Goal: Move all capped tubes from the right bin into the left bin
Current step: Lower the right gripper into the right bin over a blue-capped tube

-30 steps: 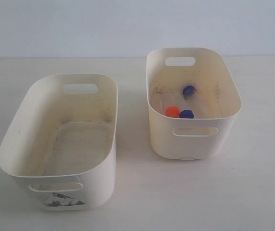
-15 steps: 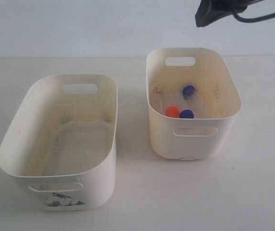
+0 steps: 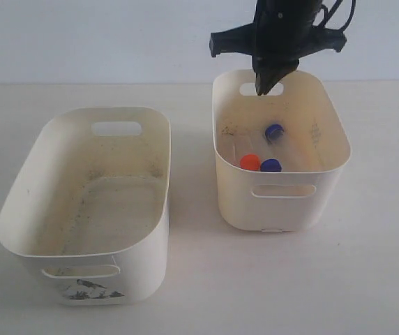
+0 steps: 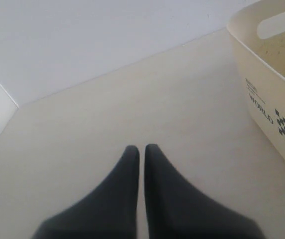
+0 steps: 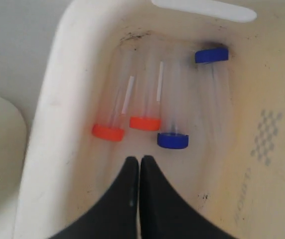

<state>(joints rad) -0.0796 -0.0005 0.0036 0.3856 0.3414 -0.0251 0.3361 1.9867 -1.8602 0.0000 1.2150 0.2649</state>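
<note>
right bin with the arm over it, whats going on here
The right claw hangs shut and empty above the right bin, where four capped tubes lie on the bottom, two with orange caps and two with blue. The left bin holds no tubes, so none has been moved yet. The left claw is also shut and empty, over bare table.
</note>
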